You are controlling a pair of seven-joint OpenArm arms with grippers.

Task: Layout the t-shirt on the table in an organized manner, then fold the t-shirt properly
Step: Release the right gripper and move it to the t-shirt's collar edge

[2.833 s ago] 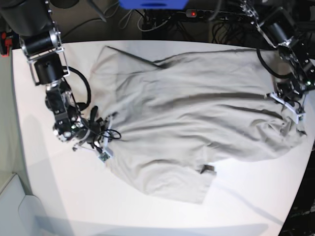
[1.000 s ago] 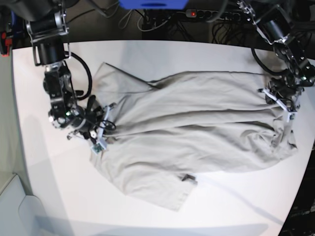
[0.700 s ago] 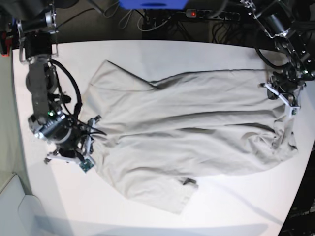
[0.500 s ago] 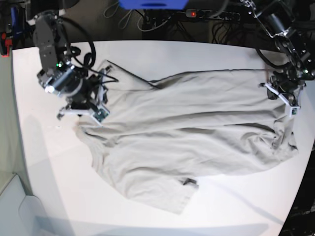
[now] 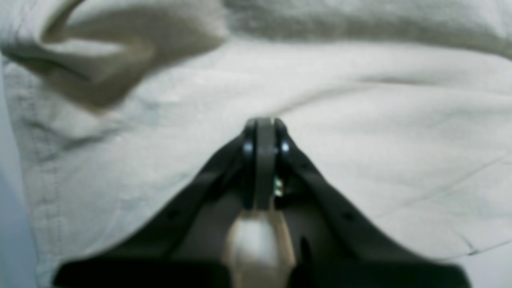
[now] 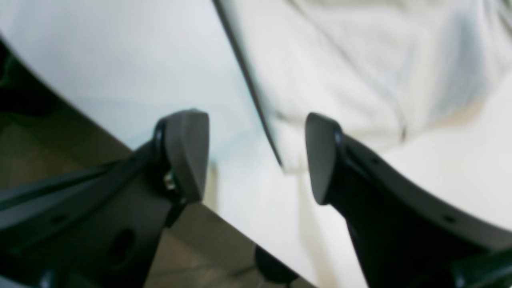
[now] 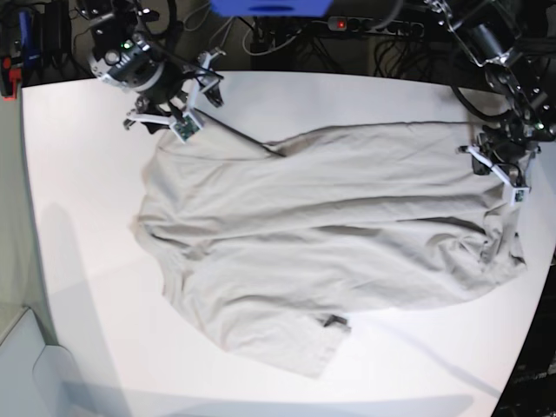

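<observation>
Left pincer [image 7: 502, 181] at three o'clock clamps the shirt [image 7: 347, 234]; right pincer [image 7: 169, 109] gapes empty at eleven — a tug risks rebunching cloth across the bench [image 7: 78, 261].

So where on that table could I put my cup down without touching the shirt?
The table is bare along its left side and across the front edge below the t-shirt. It is crowded at the back-left corner and the right edge, where the claws work.

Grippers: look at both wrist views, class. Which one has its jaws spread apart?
The right gripper: a wide gap between its jaws, empty. The left gripper is pinched shut over the t-shirt.
</observation>
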